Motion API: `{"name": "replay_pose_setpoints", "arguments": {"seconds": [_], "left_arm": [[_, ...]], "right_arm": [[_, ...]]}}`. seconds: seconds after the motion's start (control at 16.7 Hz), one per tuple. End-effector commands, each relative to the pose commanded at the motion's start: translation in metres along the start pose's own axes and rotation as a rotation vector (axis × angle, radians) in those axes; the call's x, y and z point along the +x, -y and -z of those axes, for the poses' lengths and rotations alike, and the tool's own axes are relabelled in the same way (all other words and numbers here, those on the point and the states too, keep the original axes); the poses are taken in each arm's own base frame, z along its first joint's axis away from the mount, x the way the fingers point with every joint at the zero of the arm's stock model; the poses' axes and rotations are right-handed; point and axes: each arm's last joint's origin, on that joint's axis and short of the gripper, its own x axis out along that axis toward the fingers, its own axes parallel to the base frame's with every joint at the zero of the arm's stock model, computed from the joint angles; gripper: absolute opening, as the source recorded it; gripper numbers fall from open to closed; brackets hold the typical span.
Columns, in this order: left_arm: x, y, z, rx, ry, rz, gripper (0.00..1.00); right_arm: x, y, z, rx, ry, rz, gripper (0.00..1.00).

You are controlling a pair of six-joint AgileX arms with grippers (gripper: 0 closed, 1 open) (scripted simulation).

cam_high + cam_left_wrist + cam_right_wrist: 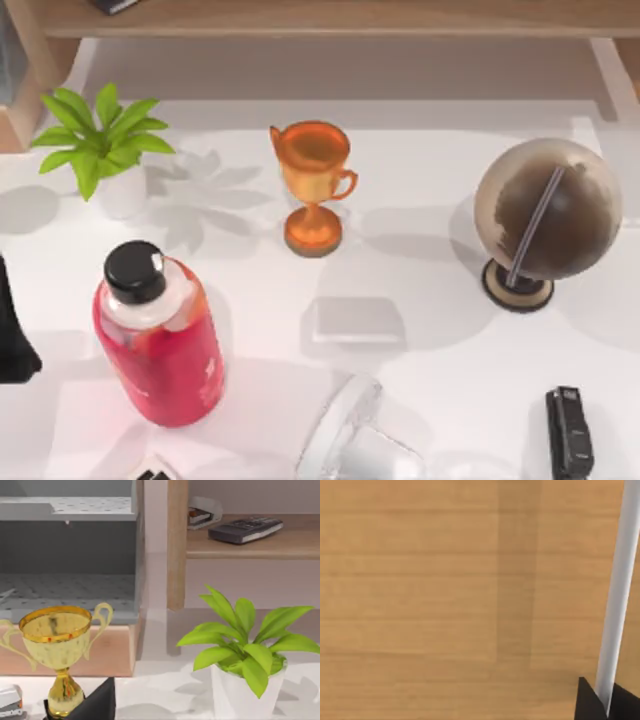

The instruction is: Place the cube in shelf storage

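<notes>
Your left end effector (97, 702) sits low over the tabletop (430, 400) at its left side, facing the trophy (60, 650), the plant (245, 650) and the shelf storage (250, 545) behind them. Your right end effector (607, 702) is close against a light-brown wooden surface (445, 605). You cannot tell whether either end effector is open or closed, nor where the cube is.
</notes>
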Motion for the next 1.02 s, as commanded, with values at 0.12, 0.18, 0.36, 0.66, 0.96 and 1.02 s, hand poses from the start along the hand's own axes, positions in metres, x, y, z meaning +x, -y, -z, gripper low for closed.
{"name": "replay_pose_setpoints", "arguments": {"seconds": [0.12, 0.18, 0.36, 0.66, 0.96, 1.02], "left_arm": [[0.000, 0.000, 0.000, 0.000, 0.000, 0.000, 1.00], [0.000, 0.000, 0.000, 0.000, 0.000, 0.000, 1.00], [0.000, 0.000, 0.000, 0.000, 0.000, 0.000, 1.00], [0.000, 0.000, 0.000, 0.000, 0.000, 0.000, 1.00], [0.000, 0.000, 0.000, 0.000, 0.000, 0.000, 1.00], [0.000, 0.000, 0.000, 0.000, 0.000, 0.000, 1.00]], "right_arm": [[-0.014, 0.000, -0.001, 0.002, 0.002, -0.002, 0.00], [-0.019, 0.001, 0.000, -0.003, 0.001, 0.003, 0.00], [-0.042, -0.003, -0.003, 0.013, 0.002, -0.015, 0.00], [-0.051, 0.000, -0.002, 0.004, 0.001, -0.003, 0.00], [-0.051, 0.000, -0.002, 0.004, 0.001, -0.003, 0.38], [-0.051, 0.000, -0.002, 0.004, 0.001, -0.003, 0.45]]}}
